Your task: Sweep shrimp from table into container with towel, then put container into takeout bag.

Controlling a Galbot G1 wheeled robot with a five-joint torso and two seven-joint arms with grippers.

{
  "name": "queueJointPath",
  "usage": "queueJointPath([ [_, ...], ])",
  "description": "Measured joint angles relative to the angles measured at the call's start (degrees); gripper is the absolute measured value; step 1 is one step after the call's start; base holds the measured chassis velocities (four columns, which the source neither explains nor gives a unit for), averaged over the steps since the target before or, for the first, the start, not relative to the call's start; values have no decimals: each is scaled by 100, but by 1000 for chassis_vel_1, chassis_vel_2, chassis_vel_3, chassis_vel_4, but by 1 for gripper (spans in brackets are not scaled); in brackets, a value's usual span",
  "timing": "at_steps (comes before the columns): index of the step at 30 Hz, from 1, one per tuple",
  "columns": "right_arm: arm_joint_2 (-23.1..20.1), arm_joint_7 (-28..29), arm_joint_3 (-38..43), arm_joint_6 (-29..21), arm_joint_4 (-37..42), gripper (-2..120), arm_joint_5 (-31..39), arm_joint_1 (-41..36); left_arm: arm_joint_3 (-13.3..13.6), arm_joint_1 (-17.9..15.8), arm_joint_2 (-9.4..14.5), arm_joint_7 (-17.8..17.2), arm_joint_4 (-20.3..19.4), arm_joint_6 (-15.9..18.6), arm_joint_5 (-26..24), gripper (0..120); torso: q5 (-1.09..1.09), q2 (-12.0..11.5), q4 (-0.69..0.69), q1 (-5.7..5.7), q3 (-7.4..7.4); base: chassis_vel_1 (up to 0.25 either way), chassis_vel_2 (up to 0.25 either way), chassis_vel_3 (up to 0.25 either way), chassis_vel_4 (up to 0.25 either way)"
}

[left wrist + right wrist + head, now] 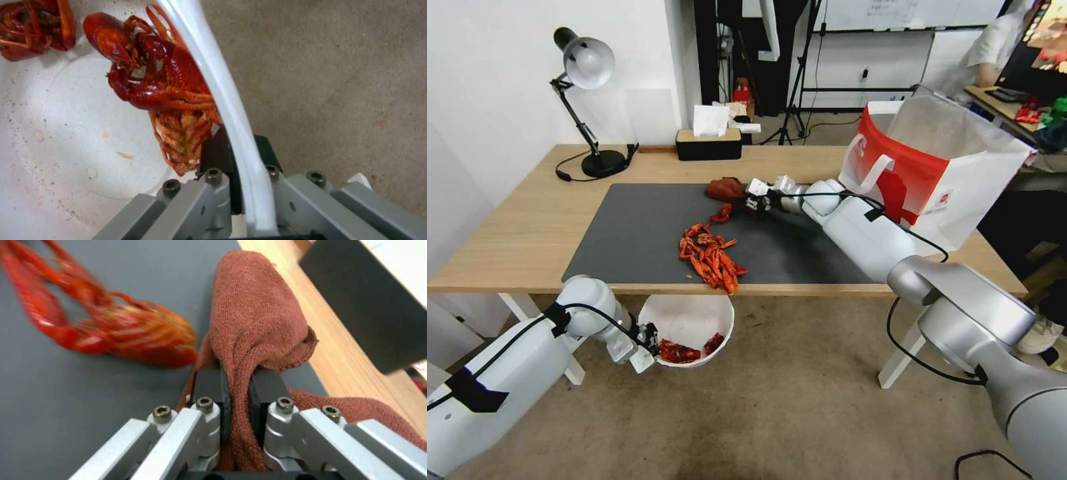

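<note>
The towel (258, 326), soft and limp, is clamped between the pads of the right pincer (238, 390) at the mat's far side, one stray crayfish just beside it; a bunched fold is judged the best hold. The shrimp (710, 257), light and likely to snag by their legs, are heaped at the tabletop (527, 233) near edge. Below it, the container (690, 327) is gripped by its thin, probably flexible rim in the left pincer (242, 186); a few shrimp lie inside. The takeout bag (934, 173) stands open, contents unseen.

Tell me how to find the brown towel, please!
Look at the dark grey mat on the long wooden table. At the mat's far edge, the right gripper pinches the towel. It is fuzzy, rust-brown cloth, duller than the shiny red-orange shrimp nearby.
</note>
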Motion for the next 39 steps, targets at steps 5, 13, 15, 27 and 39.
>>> queueJointPath([
  [5, -56, -183, -18, 195, 66, 6, 2, -19, 14, -31, -16, 0, 16, -2, -2, 0, 0, 0, 0, 0, 0, 0, 0, 0, 0],
  [13, -393, -689, -153, 286, 508, 6, 166, -94, 0, -36, 5, -1, 25, -2, -3, 0, 1, 0, -1, 0, 0, 0, 0, 0, 0],
  [15, -499, -815, -226, 307, 666, 6, 314, -120, -2, -43, 8, -1, 23, 0, -4, 0, 1, 0, 0, 0, 0, 0, 0, 0, 0],
  [27, -931, -1124, -546, 363, 1351, 6, 793, -169, 6, -56, 11, 4, 1, 11, 2, 0, 1, 0, 0, 0, 0, 0, 0, 0, 0],
  [39, -1306, -1279, -722, 366, 1845, 6, 1039, -230, 21, -96, 17, 13, -30, 28, 5, 0, 1, 0, 0, 0, 0, 0, 0, 0, 0],
])
